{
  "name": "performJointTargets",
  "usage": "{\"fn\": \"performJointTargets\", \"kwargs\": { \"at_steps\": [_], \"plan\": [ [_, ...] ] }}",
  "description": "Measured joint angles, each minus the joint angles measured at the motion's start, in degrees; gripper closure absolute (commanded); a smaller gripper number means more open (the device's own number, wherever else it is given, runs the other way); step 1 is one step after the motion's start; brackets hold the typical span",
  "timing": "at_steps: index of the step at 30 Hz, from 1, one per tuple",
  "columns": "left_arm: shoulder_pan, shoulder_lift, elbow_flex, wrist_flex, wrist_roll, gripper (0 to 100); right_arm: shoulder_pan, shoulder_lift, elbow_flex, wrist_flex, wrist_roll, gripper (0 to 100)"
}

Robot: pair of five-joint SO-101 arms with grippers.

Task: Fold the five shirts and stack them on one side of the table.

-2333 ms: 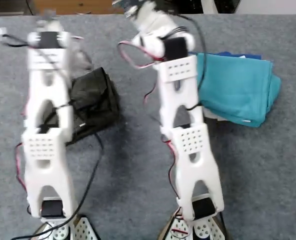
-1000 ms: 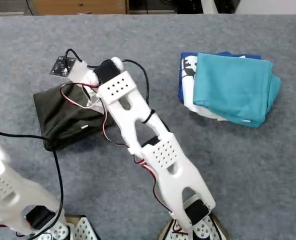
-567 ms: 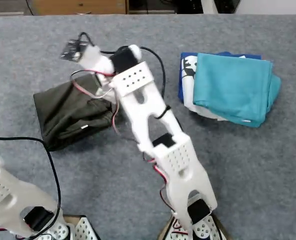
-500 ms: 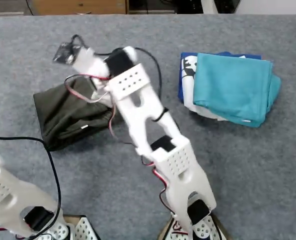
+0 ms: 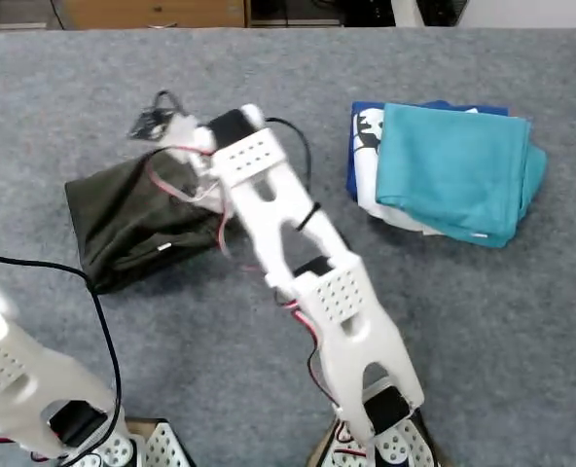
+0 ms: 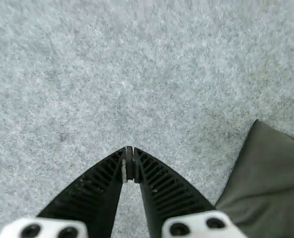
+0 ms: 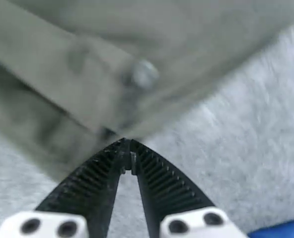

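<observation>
Shirts lie in two spots on the grey felt table (image 5: 269,78): dark olive shirt (image 5: 127,229) left of centre, and a stack farther back on the right. Nearest, both arm bases sit at the near edge. Left arm (image 5: 16,375) is at the near-left corner. Left gripper (image 6: 128,154) has its jaws pressed together w/ nothing btwn them, over bare felt, w/ a corner of the dark olive shirt just beside. Right arm (image 5: 342,302) stretches diagonally from its base toward left-centre, its wrist over the far right corner of the dark olive shirt. Right gripper (image 7: 127,151) has its jaws closed tip to tip, empty, w/ olive fabric and a small button (image 7: 144,74) just beyond the tips. That shirt is folded to a rough rectangle, flat, well apart from the others. In the stack, teal shirt (image 5: 458,175) is on top, white shirt (image 5: 371,199) under it, and blue shirt (image 5: 352,165) lowest, showing along the left and far edges. Beyond the far table edge is wooden furniture (image 5: 152,12).
</observation>
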Motion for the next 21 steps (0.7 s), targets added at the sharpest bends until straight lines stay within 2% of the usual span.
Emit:
{"fn": "performJointTargets", "kwargs": {
  "at_steps": [4,8,12,17,21],
  "plan": [
    [0.00,0.00,-0.18,0.00,0.00,98,4.22,0.18,-0.88,0.35,0.00,99.7],
    [0.00,0.00,-0.18,0.00,0.00,98,4.48,0.18,-6.59,3.78,0.00,99.7],
    [0.00,0.00,-0.18,0.00,0.00,98,0.09,0.09,-12.66,6.15,0.00,99.7],
    [0.00,0.00,-0.18,0.00,0.00,98,-7.65,0.97,-12.66,6.15,-0.88,99.7],
    [0.00,0.00,-0.18,0.00,0.00,98,-8.70,6.24,-11.69,5.71,-3.16,99.7]
  ]
}}
